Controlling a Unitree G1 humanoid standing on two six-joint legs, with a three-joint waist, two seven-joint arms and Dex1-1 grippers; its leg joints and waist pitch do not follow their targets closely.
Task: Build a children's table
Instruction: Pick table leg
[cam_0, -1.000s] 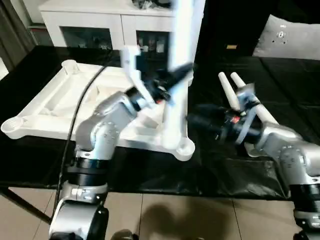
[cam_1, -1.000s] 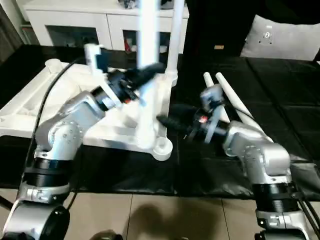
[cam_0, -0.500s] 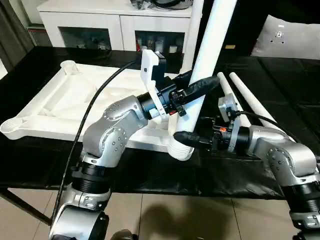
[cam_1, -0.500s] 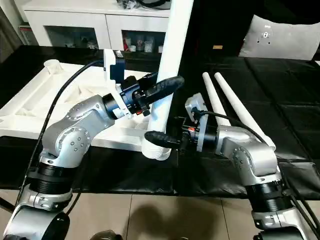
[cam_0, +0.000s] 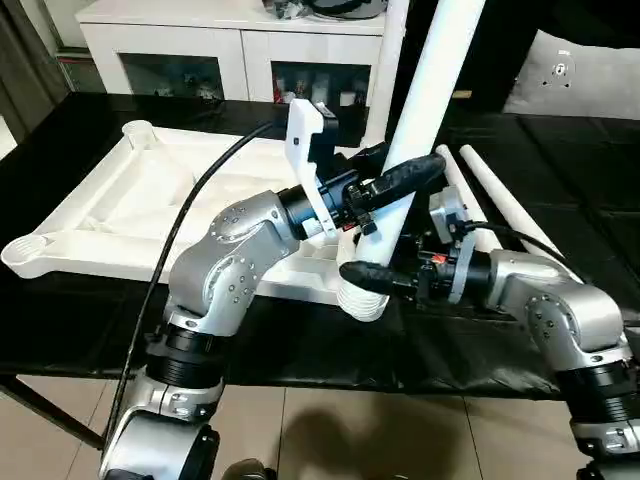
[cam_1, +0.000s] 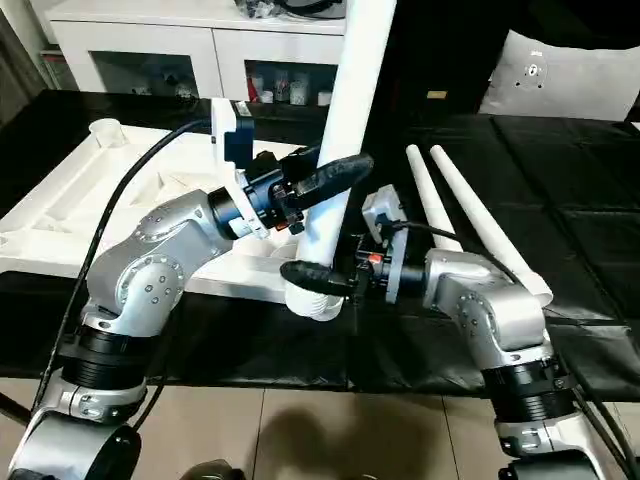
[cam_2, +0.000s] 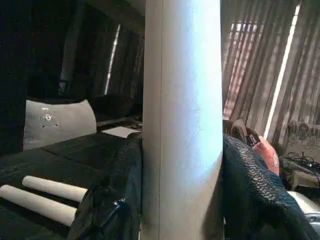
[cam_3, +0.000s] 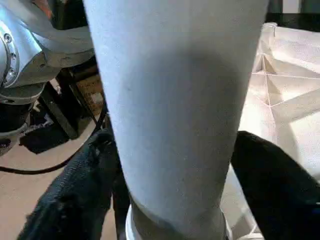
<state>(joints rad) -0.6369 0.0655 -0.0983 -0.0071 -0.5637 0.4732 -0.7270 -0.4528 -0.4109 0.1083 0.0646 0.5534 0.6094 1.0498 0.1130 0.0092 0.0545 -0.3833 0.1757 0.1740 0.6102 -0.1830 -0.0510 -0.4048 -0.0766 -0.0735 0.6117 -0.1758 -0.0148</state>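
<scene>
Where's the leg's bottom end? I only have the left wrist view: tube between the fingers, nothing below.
Observer: The leg leans, bottom end at the tabletop's near corner on the robot's right. Can't tell if it's seated.
Operator: Right arm?
Observer: The right gripper is at the leg, just above that corner.
Operator: Any legs in yet?
Observer: A second leg stands upright behind it, at the tabletop's far edge.

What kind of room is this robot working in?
Probably a lived-in room at home, not a factory: a white glass-door cabinet stands behind the black-covered table, a grey cushion lies nearby, and curtains hang beyond.
</scene>
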